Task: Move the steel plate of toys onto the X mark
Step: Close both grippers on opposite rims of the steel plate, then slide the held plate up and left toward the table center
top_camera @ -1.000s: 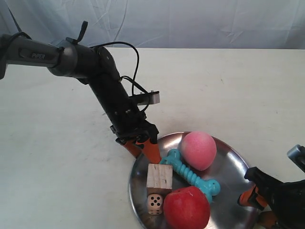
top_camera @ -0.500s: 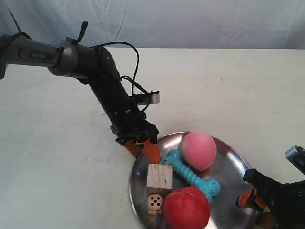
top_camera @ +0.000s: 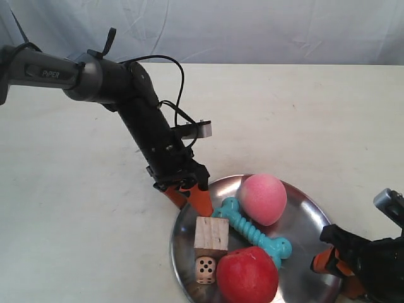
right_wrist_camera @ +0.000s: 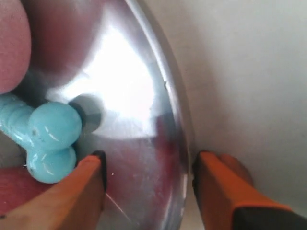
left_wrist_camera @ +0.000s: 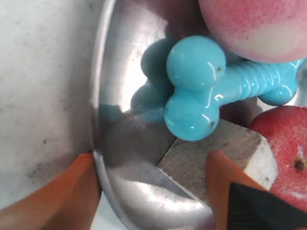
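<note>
The steel plate (top_camera: 303,221) lies on the cream table at the front right. It holds the pink ball (top_camera: 262,199), red apple (top_camera: 247,274), turquoise bone (top_camera: 252,230), wooden cube (top_camera: 211,233) and die (top_camera: 204,269). My left gripper (left_wrist_camera: 151,177) is open and straddles the plate's rim (left_wrist_camera: 98,143) beside the cube (left_wrist_camera: 216,153); in the exterior view it (top_camera: 189,196) is at the plate's far left edge. My right gripper (right_wrist_camera: 148,177) is open, one finger over the plate (right_wrist_camera: 129,86) and one outside the rim; its orange fingers (top_camera: 325,260) show at the plate's right edge. The X mark is out of view.
The cream table (top_camera: 303,113) stretches back to a white cloth backdrop (top_camera: 252,31). A black cable (top_camera: 180,82) loops off the left arm (top_camera: 136,107), which slants down from the exterior view's upper left. The plate's near edge runs off the bottom of that view.
The right gripper has crept slightly toward the plate's centre, over its rim. The left arm, the plate and the toys have not moved.
</note>
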Tool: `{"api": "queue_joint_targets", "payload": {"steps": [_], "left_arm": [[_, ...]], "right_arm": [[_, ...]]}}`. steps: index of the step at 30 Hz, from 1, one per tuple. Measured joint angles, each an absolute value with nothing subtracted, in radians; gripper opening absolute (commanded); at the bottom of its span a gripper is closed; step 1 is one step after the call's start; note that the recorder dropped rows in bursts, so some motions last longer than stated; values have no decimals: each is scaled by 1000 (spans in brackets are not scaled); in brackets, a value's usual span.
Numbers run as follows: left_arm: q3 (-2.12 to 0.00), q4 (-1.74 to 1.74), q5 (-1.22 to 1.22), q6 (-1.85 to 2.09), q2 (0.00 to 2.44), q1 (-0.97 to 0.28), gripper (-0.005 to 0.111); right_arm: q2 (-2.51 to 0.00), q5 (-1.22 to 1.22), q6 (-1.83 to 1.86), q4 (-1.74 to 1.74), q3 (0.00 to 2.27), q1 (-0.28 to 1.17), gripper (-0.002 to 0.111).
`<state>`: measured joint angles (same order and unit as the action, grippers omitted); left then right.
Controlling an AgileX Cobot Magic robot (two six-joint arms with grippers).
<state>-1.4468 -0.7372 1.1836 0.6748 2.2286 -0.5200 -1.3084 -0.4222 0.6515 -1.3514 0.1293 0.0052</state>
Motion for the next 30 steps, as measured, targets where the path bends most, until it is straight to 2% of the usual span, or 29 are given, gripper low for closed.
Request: {"api": "queue_joint_targets", "payload": {"steps": [11, 13, 15, 17, 21, 25, 30], "left_arm": [[-1447, -761, 1187, 685, 2235, -520, 61], [-1447, -761, 1187, 685, 2235, -520, 61], [-1447, -761, 1187, 685, 2236, -520, 59], [-1447, -761, 1188, 685, 2236, -520, 50], [-1445, -738, 1177, 685, 2237, -520, 22], [-1445, -710, 1154, 685, 2242, -518, 0], [-1445, -718, 1152, 664, 2247, -511, 0]], "right_arm": [[-1347, -444, 724, -1405, 129, 5, 53], [-1368, -450, 736, -1413, 131, 5, 46], [-1387, -450, 751, -1415, 131, 5, 30], [-1400, -437, 755, -1417, 131, 5, 18], [-1407, -418, 757, -1421, 127, 5, 1], [-1409, -418, 765, -1437, 123, 5, -1], [-1409, -420, 767, -1454, 121, 5, -1]]}}
